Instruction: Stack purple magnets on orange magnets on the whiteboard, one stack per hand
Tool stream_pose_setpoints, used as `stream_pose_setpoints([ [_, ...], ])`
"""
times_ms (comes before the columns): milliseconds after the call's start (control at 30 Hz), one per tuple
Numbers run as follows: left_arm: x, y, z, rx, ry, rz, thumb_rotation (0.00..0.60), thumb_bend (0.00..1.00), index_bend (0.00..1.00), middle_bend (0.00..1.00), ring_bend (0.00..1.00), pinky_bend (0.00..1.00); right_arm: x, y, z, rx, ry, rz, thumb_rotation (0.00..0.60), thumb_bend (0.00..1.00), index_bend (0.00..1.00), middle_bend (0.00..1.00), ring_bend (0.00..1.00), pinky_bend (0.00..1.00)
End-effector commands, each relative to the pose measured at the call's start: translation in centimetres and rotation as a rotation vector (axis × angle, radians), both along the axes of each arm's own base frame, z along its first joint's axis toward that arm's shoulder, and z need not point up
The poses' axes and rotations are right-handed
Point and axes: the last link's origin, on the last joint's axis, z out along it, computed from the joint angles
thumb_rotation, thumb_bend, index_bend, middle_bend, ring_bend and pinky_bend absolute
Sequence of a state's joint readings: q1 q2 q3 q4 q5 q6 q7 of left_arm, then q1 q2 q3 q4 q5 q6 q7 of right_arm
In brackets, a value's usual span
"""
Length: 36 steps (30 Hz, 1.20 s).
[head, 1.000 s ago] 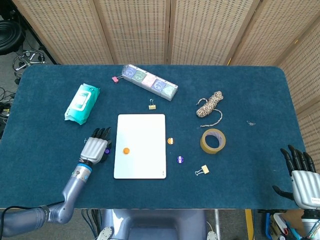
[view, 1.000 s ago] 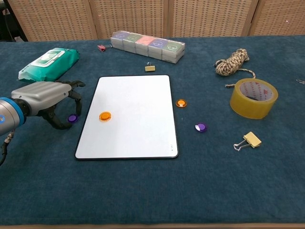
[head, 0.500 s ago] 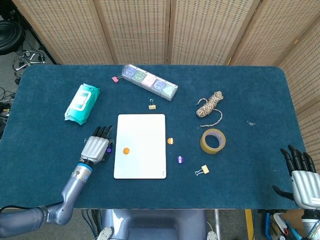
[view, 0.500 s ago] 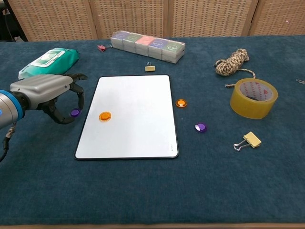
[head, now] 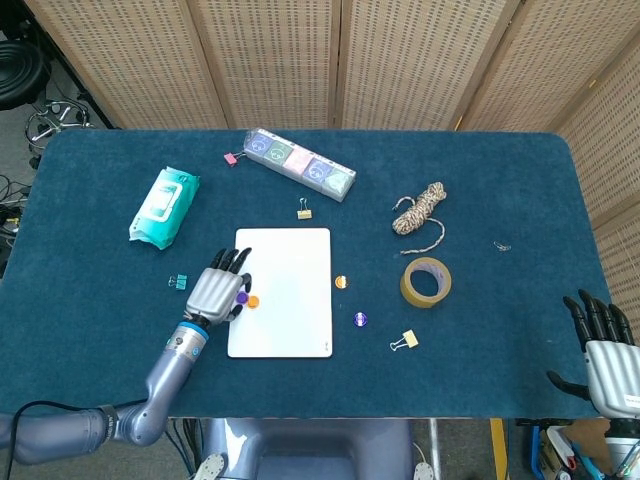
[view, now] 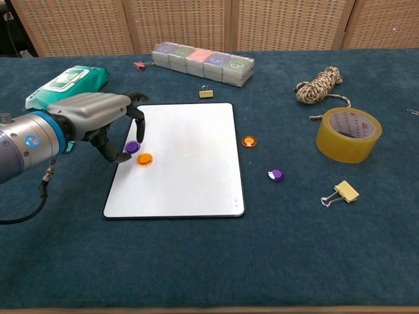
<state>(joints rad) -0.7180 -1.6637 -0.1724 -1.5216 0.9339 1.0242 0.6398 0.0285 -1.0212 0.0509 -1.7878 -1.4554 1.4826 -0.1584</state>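
Observation:
My left hand [head: 215, 293] [view: 98, 118] hovers over the whiteboard's [head: 295, 270] [view: 196, 144] left edge, pinching a purple magnet [head: 241, 296] [view: 133, 147] between thumb and finger. The magnet hangs just left of an orange magnet [head: 253, 301] [view: 145, 159] lying on the board. A second orange magnet [head: 341, 282] [view: 248, 141] and a second purple magnet [head: 360, 319] [view: 275, 174] lie on the cloth right of the board. My right hand [head: 608, 350] hovers open at the table's near right corner, shown only in the head view.
A tape roll [head: 426, 282] [view: 348, 134], a twine bundle [head: 420, 207] [view: 319, 85] and binder clips [head: 404, 341] [view: 341, 193] lie to the right. A wipes pack [head: 164, 205] [view: 65, 84], a box row [head: 300, 163] [view: 203, 63] and a teal clip [head: 178, 282] lie left and behind.
My left hand picked the purple magnet off the cloth and carried it rightward onto the board's left edge, beside the orange magnet. A teal clip is now uncovered. The right hand stayed still.

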Motion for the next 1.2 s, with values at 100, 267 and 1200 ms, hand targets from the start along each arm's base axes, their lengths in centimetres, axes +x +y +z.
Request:
stream_pose_setpoints([
  [100, 0.8, 0.0, -0.9, -0.012, 0.008, -0.005, 0.6, 0.36, 0.6, 0.0, 0.0, 0.0, -0.1, 0.0, 0.0, 0.0, -0.001, -0.002, 0.6, 0.0, 0.0, 0.0, 0.0, 0.0],
  [267, 1.1, 0.0, -1.6, -0.021, 0.016, -0.002, 0.6, 0.36, 0.6, 0.0, 0.0, 0.0, -0.1, -0.1, 0.1, 0.001, -0.002, -0.004, 0.6, 0.0, 0.0, 0.0, 0.0, 0.0],
  [1200, 1.1, -0.2, -1.4, -0.014, 0.014, 0.026, 0.6, 0.34, 0.27, 0.0, 0.0, 0.0, -0.1, 0.0, 0.2, -0.004, -0.004, -0.009, 0.6, 0.0, 0.0, 0.0, 0.0, 0.0],
])
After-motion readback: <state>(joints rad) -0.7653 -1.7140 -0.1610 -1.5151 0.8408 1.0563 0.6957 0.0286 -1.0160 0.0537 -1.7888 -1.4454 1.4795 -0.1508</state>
